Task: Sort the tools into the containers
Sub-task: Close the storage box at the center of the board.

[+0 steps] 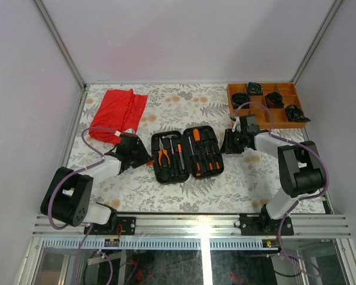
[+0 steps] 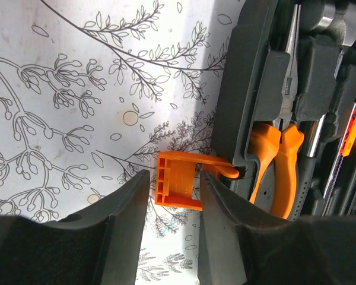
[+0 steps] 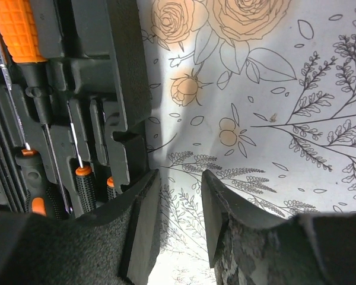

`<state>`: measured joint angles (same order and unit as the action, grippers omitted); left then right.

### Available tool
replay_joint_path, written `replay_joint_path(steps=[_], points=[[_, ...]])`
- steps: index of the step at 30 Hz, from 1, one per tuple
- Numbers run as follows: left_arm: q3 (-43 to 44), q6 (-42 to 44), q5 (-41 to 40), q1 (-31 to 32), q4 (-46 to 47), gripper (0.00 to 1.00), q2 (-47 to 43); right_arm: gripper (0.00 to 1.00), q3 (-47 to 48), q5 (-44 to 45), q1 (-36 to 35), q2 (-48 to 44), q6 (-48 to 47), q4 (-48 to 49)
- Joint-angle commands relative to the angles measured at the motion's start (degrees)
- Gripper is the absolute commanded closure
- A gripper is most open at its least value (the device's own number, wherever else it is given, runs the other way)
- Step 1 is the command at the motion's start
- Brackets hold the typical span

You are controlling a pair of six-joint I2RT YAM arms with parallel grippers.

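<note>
tool case (image 1: pixel 155 159) open flat mid-table, pliers (image 2: pixel 277 172) and screwdrivers (image 3: pixel 84 185) slotted | left gripper (image 2: pixel 175 178) — part-open astride orange latch (image 2: pixel 178 189), not clamped | right gripper (image 3: pixel 181 178) — part-open, empty, beside case edge

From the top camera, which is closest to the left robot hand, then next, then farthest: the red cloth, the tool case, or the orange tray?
1. Tool case, right at the left gripper fingertips.
2. Red cloth, behind it on the left side.
3. Orange tray, in the far right corner.
</note>
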<state>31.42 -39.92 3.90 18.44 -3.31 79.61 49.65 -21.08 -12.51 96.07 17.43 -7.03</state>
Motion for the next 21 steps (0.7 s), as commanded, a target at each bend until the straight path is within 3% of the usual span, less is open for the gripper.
replay_joint_path(steps=[1, 21], points=[[-0.75, 0.2, 1.82, 2.18, -1.46, 0.58, 3.23, 0.57, 1.26, -15.02, -2.08, -4.2, 2.55, 3.27], [-0.83, 0.11, 1.97, 2.54, -0.98, 0.58, 3.66, 0.57, 1.08, -21.91, -3.76, -11.65, 8.43, 7.33]])
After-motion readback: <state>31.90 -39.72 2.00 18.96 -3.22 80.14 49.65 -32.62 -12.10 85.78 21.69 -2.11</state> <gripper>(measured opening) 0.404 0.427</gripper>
